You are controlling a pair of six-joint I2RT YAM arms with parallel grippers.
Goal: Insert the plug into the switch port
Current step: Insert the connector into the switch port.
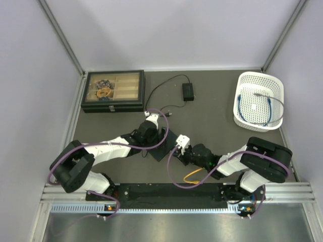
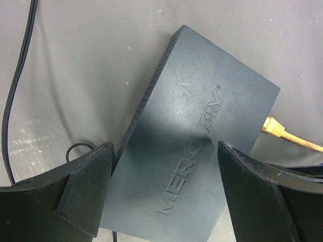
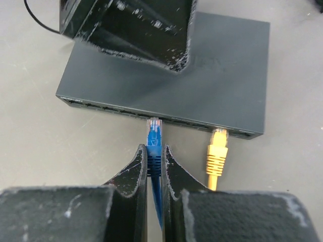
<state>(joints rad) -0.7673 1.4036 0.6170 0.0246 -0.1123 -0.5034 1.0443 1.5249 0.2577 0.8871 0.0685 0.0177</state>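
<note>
Switch [image 1: 162,148] near-centre on counter [image 1: 217,108], between both arms. Left wrist: left jaws spread wide, straddling switch; yellow plug [image 2: 272,126] at its edge. Right wrist: right jaws clamped on blue plug [image 3: 154,138], tip at switch port [image 3: 154,120].

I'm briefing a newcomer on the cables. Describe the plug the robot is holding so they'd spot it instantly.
Find the flat dark grey switch mid-table. At its port edge, the blue plug is pinched in the right gripper. Its neighbour, the yellow plug, is unheld.
</note>
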